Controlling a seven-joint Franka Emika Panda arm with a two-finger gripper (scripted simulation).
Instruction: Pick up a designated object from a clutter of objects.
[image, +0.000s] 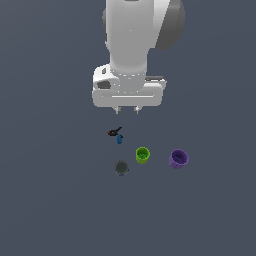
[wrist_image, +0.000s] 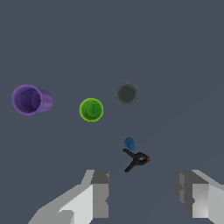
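Nearby, the lime-green cup (image: 142, 155) sits beside the purple cup (image: 178, 159); claw (image: 127, 110) spread, empty.

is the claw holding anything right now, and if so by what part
Nothing is held. The claw is open with an empty gap between its fingers, up above the floor. The purple cup lies apart from it, untouched, beside the lime-green cup.

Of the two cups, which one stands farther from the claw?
The purple cup, at the exterior view's right end of the group. The lime-green cup sits between it and the dark grey round thing, closer to the open claw.
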